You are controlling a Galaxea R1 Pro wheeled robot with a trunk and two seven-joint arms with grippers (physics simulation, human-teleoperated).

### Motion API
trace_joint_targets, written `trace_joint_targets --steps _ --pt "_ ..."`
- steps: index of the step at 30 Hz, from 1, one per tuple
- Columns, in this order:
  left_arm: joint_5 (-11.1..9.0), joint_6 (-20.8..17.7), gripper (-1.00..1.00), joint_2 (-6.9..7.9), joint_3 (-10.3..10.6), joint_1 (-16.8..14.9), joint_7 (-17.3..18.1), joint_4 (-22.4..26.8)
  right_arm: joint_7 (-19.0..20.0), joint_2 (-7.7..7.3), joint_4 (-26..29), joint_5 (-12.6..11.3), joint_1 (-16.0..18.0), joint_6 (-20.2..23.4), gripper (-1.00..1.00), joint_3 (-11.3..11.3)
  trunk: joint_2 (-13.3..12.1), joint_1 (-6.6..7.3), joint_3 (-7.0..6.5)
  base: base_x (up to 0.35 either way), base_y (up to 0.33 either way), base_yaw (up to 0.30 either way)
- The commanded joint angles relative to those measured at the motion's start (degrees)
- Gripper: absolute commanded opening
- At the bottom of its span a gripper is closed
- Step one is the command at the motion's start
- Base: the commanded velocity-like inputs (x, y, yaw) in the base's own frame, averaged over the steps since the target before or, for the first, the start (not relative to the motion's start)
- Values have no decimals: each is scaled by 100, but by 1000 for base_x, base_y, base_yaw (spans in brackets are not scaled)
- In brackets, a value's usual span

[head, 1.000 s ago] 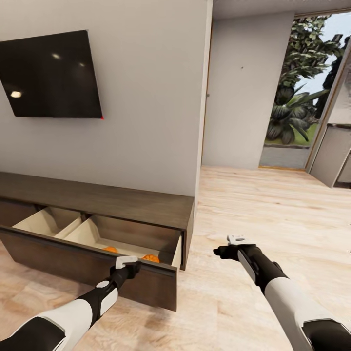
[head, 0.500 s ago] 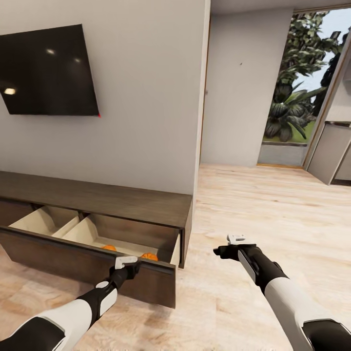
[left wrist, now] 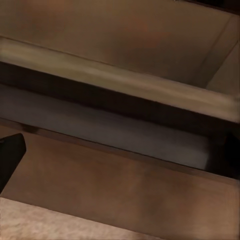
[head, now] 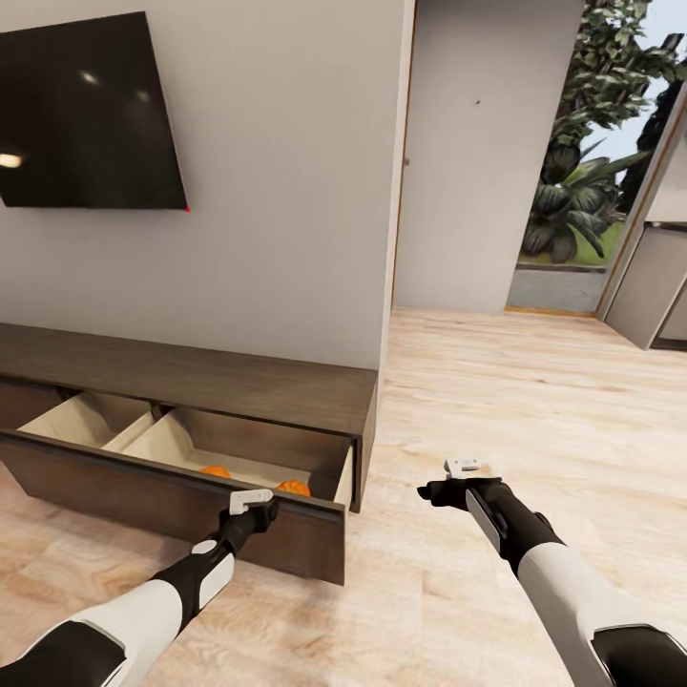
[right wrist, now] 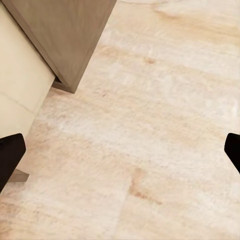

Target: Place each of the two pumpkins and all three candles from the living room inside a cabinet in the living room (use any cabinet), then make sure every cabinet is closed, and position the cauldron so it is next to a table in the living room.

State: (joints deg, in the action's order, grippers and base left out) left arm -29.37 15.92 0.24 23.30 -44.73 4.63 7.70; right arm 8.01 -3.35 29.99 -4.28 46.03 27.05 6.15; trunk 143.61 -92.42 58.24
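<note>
I'm parked in front of the long dark-brown cabinet, and everything I place here is relative to it. Above it a black TV hangs on the grey wall; off its open end the light plank floor runs toward a glazed doorway with greenery outside.

The cabinet's wide pull-out drawer stands pulled out, showing pale wood lining and a divider. Inside the compartment nearest the cabinet's end lie the two pumpkins, partly hidden behind the drawer front. I see no candles or cauldron from here.

My left gripper sits right at the top edge of the drawer front, near its end. In the left wrist view the front fills the picture so closely that I cannot tell whether the fingers are spread or pressed together, though they look to be against the panel. My right gripper hangs over bare floor off the cabinet's end, fingers spread wide and holding nothing; both tips show far apart in the right wrist view.

I judge the drawer stiff and fairly heavy, sliding straight on its runners. I'd take it along the top edge, as centrally as I can reach, so it doesn't rack. The pumpkins look light and may roll.
</note>
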Motion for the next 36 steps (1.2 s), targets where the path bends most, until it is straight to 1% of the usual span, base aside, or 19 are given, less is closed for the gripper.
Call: trace_joint_targets --steps 1,5,13,24,28,31,36 --pt "-69 16 100 4 108 -1 31 -427 -10 -8 8 -43 2 28 100 37 1 0 6 0 0 0" --pt "-72 16 100 11 105 -1 31 -427 -10 -8 9 -44 2 28 100 36 1 0 6 35 0 0" --pt "-77 16 100 11 104 -1 36 -427 -2 -8 16 -47 2 28 100 27 1 0 6 259 0 0" --pt "-86 16 100 12 104 -1 38 -427 1 -8 16 -47 2 28 100 27 1 0 6 67 0 0" --pt "-86 16 100 11 104 -1 38 -433 44 -10 16 -48 2 28 100 27 1 0 6 300 0 0" --pt "-87 16 100 11 104 -1 38 -436 199 -13 16 -48 2 28 100 27 1 0 6 268 0 0" --pt "-84 16 100 11 111 -1 38 -436 250 -17 16 -47 2 28 100 23 1 0 6 51 0 0"
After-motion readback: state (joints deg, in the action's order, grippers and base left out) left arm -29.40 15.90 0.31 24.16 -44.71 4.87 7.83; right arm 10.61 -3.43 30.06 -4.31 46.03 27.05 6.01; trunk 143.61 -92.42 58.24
